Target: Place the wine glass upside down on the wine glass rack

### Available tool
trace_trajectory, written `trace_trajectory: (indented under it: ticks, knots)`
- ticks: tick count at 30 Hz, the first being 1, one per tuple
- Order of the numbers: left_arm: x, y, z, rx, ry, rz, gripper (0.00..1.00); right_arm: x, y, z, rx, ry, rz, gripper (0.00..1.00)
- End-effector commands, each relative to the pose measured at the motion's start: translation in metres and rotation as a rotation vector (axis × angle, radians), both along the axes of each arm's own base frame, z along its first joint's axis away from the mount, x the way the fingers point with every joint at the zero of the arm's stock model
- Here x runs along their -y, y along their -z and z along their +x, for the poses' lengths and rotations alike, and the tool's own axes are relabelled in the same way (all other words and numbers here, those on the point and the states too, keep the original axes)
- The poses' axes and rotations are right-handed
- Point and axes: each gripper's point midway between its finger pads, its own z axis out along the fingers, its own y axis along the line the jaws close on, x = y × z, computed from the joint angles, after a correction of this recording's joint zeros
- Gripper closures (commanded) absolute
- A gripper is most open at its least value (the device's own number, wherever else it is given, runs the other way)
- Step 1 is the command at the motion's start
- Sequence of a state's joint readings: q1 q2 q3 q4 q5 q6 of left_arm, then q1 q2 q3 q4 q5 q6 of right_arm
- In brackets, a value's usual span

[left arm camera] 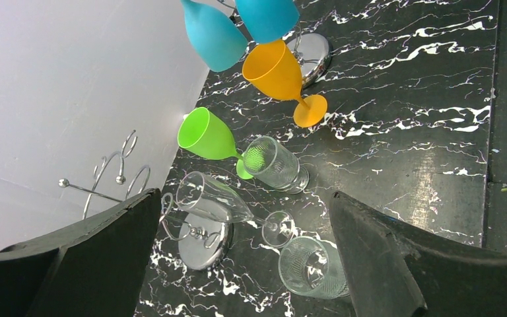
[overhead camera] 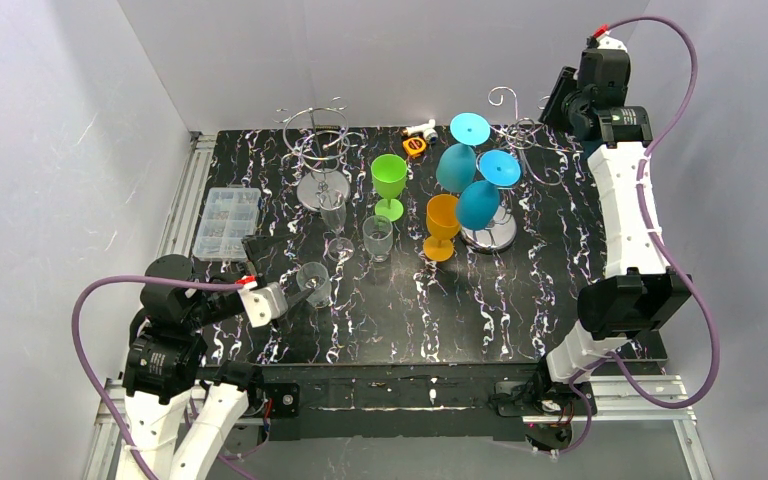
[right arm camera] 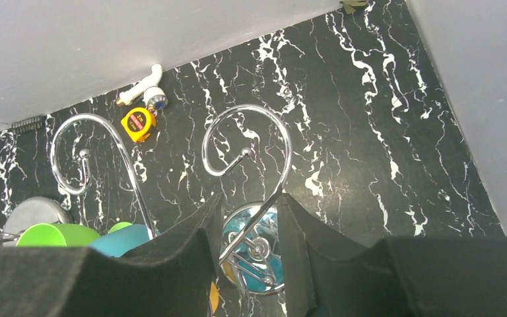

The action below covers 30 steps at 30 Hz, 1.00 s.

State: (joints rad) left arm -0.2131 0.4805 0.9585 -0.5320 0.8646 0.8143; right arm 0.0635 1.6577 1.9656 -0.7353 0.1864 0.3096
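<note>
At the far left a clear compartment box (overhead camera: 226,222) lies on the black marbled table (overhead camera: 520,300), its contents too small to make out. The left gripper (left arm camera: 244,195) hovers well above the table with its jaws spread wide, gripping nothing. A clear ribbed glass (left arm camera: 313,267) sits on the table; whether it and one of the fingers touch cannot be told. Behind stands the left wine glass rack (overhead camera: 318,150), with a clear stemmed glass (overhead camera: 335,215) before its base. Next come a clear tumbler (overhead camera: 377,238), a green wine glass (overhead camera: 389,178) and an orange wine glass (overhead camera: 441,222), all upright. The yellow tape measure (right arm camera: 138,123) bears a label too small to read. Two blue wine glasses (overhead camera: 478,203) hang upside down on the right wine glass rack (overhead camera: 490,235), feet held in its wire. The right gripper (right arm camera: 249,211) hangs above that rack's back edge, jaws partway apart and clamped on nothing. A chrome loop rises through the gap, and the blue foot beneath is mostly hidden by the fingers. The glasses hang below the gripper, apart from it.
</note>
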Motion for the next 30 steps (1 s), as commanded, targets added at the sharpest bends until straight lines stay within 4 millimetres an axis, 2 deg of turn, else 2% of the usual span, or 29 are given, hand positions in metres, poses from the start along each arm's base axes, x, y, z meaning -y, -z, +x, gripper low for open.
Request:
trace_trajectory:
  ticks: [1, 5, 11, 13, 17, 25, 30]
  knots:
    - [0.001, -0.009, -0.007, 0.029, 0.017, -0.003, 0.02, -0.005, -0.011, -0.004, 0.029, -0.008, 0.039, 0.58]
    - [0.0, -0.01, -0.007, 0.032, 0.013, -0.002, 0.02, -0.009, -0.003, -0.004, 0.012, -0.017, 0.046, 0.6]
    - [0.0, -0.009, -0.007, 0.032, 0.016, -0.001, 0.02, -0.013, 0.009, 0.0, -0.008, -0.018, 0.071, 0.69]
    - [0.0, -0.008, -0.007, 0.031, 0.015, 0.001, 0.02, -0.014, 0.005, 0.001, 0.01, -0.01, 0.092, 0.77]
    - [0.0, -0.007, -0.006, 0.029, 0.016, 0.002, 0.02, -0.013, -0.008, 0.002, 0.069, 0.025, 0.137, 0.99]
    - [0.001, -0.008, -0.009, 0.023, 0.021, -0.006, 0.02, 0.012, -0.024, -0.006, 0.185, 0.225, 0.19, 0.99]
    - [0.001, -0.008, -0.01, 0.025, 0.024, -0.007, 0.02, 0.031, -0.026, -0.011, 0.226, 0.364, 0.193, 0.99]
